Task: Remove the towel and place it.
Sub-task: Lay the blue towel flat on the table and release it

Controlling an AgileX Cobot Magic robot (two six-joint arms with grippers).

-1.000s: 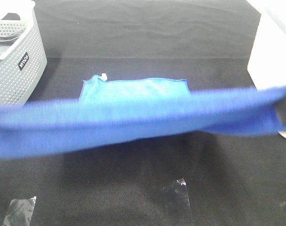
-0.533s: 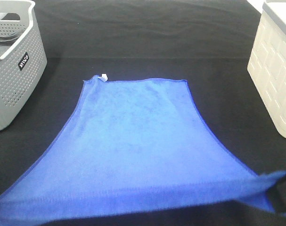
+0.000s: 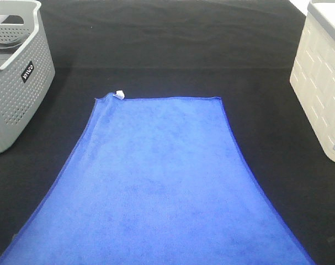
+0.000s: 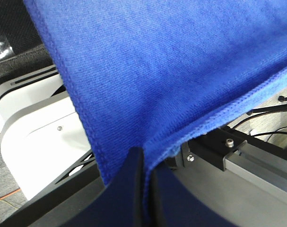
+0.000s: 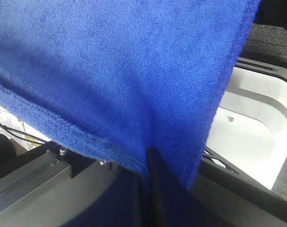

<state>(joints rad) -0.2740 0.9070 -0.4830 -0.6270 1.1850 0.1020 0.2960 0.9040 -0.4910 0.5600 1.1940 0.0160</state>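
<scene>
The royal-blue towel (image 3: pixel 156 176) lies partly spread on the black table, its far hem with the small white tag (image 3: pixel 119 94) toward the back and its near part running past the front edge of the exterior high view. Neither gripper shows in that view. In the left wrist view my left gripper (image 4: pixel 143 189) is shut on a near corner of the towel (image 4: pixel 148 71). In the right wrist view my right gripper (image 5: pixel 150 189) is shut on the other near corner of the towel (image 5: pixel 110 66). Both corners hang past the table's front.
A grey perforated basket (image 3: pixel 15 83) stands at the back left. A cream-white bin (image 3: pixel 324 88) stands at the right edge. The black table cloth (image 3: pixel 167 44) is bare behind the towel. White machine housing (image 4: pixel 34 132) and metal frame rails (image 5: pixel 34 184) lie below the grippers.
The towel was held stretched in the air across the view, then came down and forward. Its far part now lies flat on the table, and the right gripper has left the exterior high view.
</scene>
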